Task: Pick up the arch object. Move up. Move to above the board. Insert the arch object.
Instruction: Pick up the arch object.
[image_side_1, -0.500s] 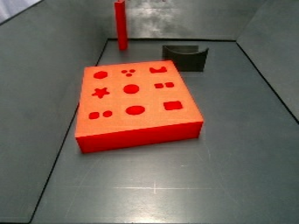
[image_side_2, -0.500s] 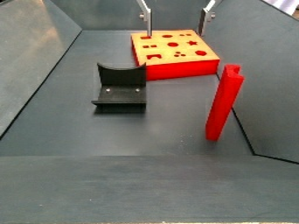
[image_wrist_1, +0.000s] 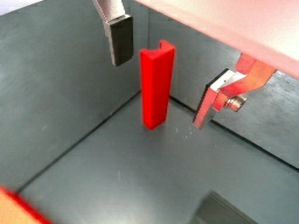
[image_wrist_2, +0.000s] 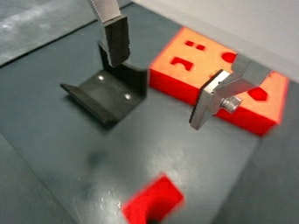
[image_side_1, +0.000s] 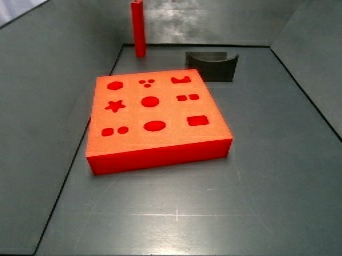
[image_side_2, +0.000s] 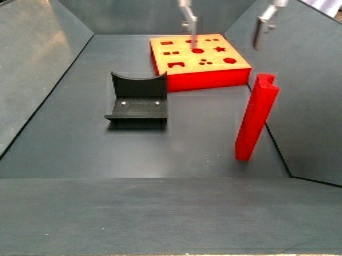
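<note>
Up above the floor beside the thick orange-red square board (image_side_2: 199, 60), the hand (image_side_2: 229, 20) was seen spread wide with nothing held. The small dark arch block (image_side_2: 136, 99) was left on the grey floor, near the board.

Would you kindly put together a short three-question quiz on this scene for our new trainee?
1. True or false: the hand, seen above the floor beside the board in a side view, grips a piece.
2. What stands upright on the floor, apart from the board? A) a blue cup B) the red rod C) a green ball
3. How many of the board's recesses hold a piece?
Key: 1 false, the hand is open with nothing between its fingers; 2 B; 3 none.
</note>
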